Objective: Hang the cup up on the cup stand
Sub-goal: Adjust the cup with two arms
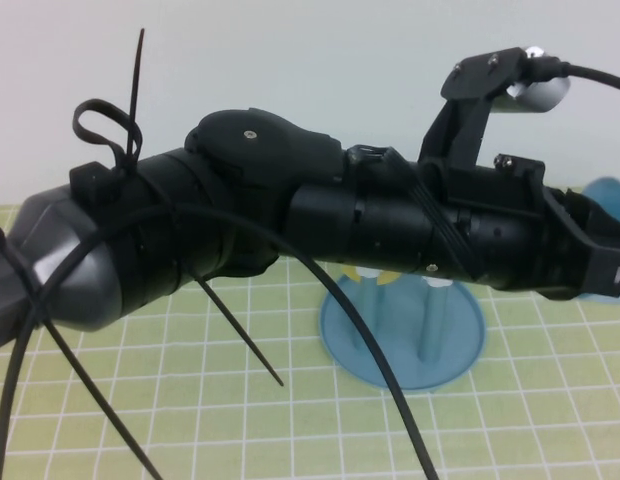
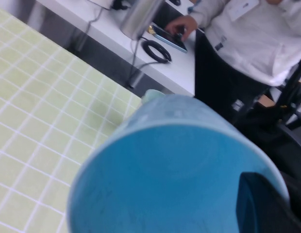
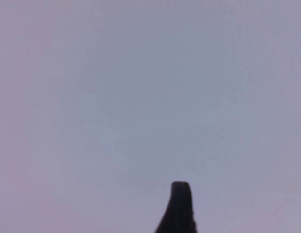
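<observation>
The light blue cup fills the left wrist view, seen into its mouth and held above the green mat. One dark finger of my left gripper sits inside the rim, and the gripper is shut on the cup wall. In the high view my left arm crosses the whole picture. Its gripper is at the far right, with a bit of the cup showing behind it. The cup stand, a round blue base with upright pegs, stands under the arm, left of the cup. My right gripper shows only as a dark tip against a blank pale wall.
A green gridded mat covers the table. Black cables and cable ties hang from the left arm over the mat. Past the mat's edge stands a person in white at a white desk with a tablet and a coiled cable.
</observation>
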### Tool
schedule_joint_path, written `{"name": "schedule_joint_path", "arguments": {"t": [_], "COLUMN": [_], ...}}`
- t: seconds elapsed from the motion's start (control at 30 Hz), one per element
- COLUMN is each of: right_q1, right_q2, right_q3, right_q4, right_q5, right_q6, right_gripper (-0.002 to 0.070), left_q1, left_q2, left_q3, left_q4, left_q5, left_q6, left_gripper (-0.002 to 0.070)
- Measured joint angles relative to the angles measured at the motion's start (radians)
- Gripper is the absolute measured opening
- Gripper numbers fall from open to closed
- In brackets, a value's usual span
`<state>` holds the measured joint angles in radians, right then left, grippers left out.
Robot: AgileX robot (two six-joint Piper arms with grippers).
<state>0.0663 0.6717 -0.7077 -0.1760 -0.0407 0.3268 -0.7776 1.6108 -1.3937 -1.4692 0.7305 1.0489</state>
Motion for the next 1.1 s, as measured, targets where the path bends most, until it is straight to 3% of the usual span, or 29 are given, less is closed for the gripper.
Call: {"name": "schedule_joint_path", "arguments": {"t": [0.23,0.47,0.53,0.83,0.97,1.1], "right_q1": [0.0,0.0,0.0,0.0,0.0,0.0], "right_q2": [-0.181,-0.335,-0.351,-0.359,-0.359,-0.356], "right_q3": [0.011,0.139,0.178,0.376,0.454,0.502], "right_q4": [-0.251,-0.659,-0.712,-0.751,-0.725,-0.642], "right_q5": [-0.07,-0.286,-0.341,-0.403,-0.401,-0.376], "right_q6": [0.37,1.092,1.246,1.849,1.957,1.975], "right_gripper": [0.0584,0.0584,0.0584,0.0598,0.0645,0.068], "left_q1": [0.0,-0.002,-0.002,-0.004,-0.036,-0.119], "left_q2": [0.0,0.0,0.0,0.0,0.0,0.0], "left_q3": [0.0,0.0,0.0,0.002,0.002,0.002], "left_q4": [-0.085,-0.372,-0.371,-0.371,-0.371,-0.371], "left_q5": [-0.095,-0.098,-0.098,-0.075,-0.092,-0.228], "left_q6": [0.101,0.397,0.411,0.45,0.472,0.534], "left_gripper": [0.0,0.0,0.0,0.0,0.0,0.0]}}
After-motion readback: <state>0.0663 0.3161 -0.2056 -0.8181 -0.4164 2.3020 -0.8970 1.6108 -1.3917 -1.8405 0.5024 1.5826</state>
